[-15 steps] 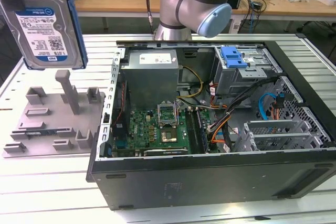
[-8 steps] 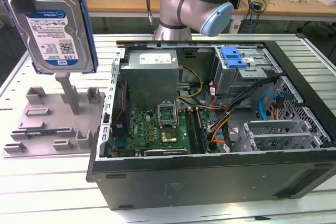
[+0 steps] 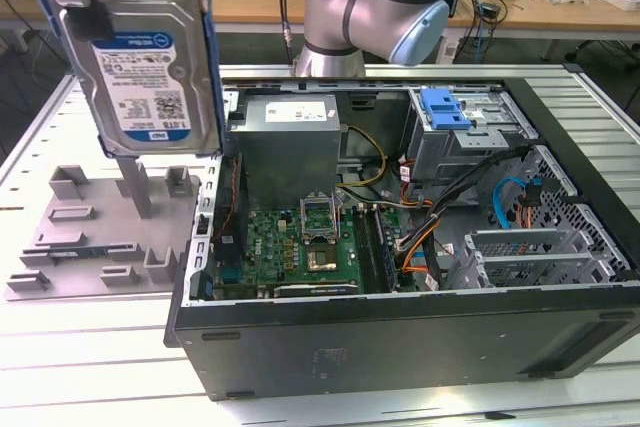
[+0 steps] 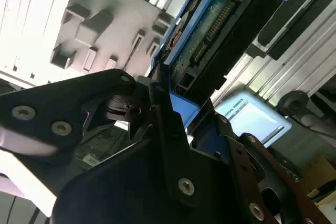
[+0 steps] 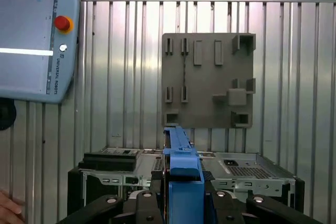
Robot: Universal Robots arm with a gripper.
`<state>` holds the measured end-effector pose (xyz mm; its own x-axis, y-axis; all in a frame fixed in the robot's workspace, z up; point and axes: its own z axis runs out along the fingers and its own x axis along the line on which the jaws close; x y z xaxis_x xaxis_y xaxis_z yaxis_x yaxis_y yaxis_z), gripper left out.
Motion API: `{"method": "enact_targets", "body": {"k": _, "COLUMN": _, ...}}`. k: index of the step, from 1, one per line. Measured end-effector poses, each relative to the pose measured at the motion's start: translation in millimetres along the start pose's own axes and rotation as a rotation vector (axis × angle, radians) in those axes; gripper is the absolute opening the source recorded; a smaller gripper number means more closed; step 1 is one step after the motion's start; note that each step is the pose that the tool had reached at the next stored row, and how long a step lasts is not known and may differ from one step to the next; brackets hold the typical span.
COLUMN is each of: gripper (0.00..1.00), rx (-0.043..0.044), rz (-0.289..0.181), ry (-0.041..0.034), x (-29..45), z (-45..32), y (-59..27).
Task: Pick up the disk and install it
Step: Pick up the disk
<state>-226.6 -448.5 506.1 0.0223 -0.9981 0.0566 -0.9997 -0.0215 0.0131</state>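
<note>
- The disk (image 3: pixel 140 67) hangs upright, its blue frame pinched between the fingers of the gripper (image 5: pixel 182 195), with the grey fixture plate (image 3: pixel 90 237) below the gripper.
- Pick-up looks done, install not yet. The drive cage (image 3: pixel 470 137) stands well away from the gripper, so a square, steady carry is called for.
- The cage's slot is hard to make out.

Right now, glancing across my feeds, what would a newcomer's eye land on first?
The disk, label facing out in its blue frame, hangs in the air at the exterior view's left, above the grey fixture tray. In the first wrist view the gripper is clamped on its blue edge. Beside it, the open computer case shows its green board and a blue-clipped drive cage.
</note>
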Motion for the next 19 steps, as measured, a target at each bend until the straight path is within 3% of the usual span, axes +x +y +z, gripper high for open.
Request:
{"method": "enact_targets", "body": {"k": 11, "gripper": 0.37, "rx": -0.0001, "rz": 0.0, "ry": -0.0004, "x": 22.7, "z": -0.3, "y": -43.1}}
{"method": "enact_targets", "body": {"k": 15, "gripper": 0.37, "rx": 0.0, "rz": 0.0, "ry": -0.0007, "x": 34.8, "z": -0.2, "y": -70.3}}
{"method": "enact_targets", "body": {"k": 19, "gripper": 0.37, "rx": 0.0, "rz": 0.0, "ry": -0.0008, "x": 41.3, "z": -0.1, "y": -86.3}}
